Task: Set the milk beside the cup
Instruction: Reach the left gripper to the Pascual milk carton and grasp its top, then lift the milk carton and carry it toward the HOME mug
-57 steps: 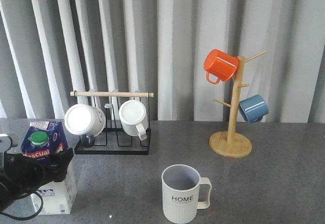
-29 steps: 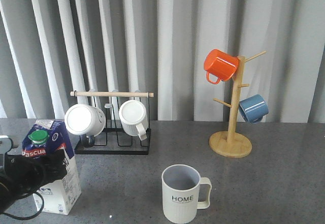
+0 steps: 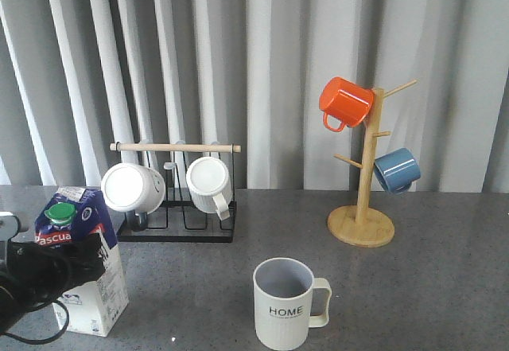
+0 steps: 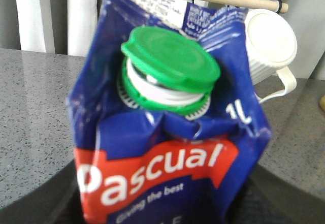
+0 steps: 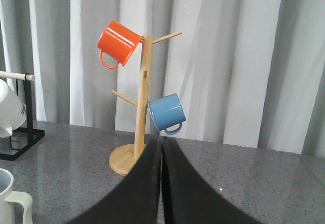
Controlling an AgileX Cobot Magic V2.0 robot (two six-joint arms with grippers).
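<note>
The left gripper (image 3: pixel 67 259) is clamped around the middle of the milk (image 3: pixel 79 263), which tilts slightly with its base low over the grey speckled table (image 3: pixel 429 287) at the near left edge (whether the base touches the surface cannot be told). The left wrist view shows the carton's blue top creased and dented under its green cap (image 4: pixel 170 64). Just behind the gripper stands a black wire rack (image 3: pixel 179 208) with a wooden rod, holding two white mugs (image 3: pixel 171 186) on their sides. Well to the gripper's right, at about the same depth, the cup (image 3: pixel 284 303) stands upright on the table, handle turned away from the carton. Farther right and back is a wooden mug tree (image 3: pixel 363 192) carrying an orange mug (image 3: pixel 344 102) and a blue mug (image 3: pixel 396 169). Pale grey pleated curtains (image 3: pixel 278 48) close off the whole room behind. The right gripper (image 5: pixel 161 183) has its fingers pressed together, holding nothing.
</note>
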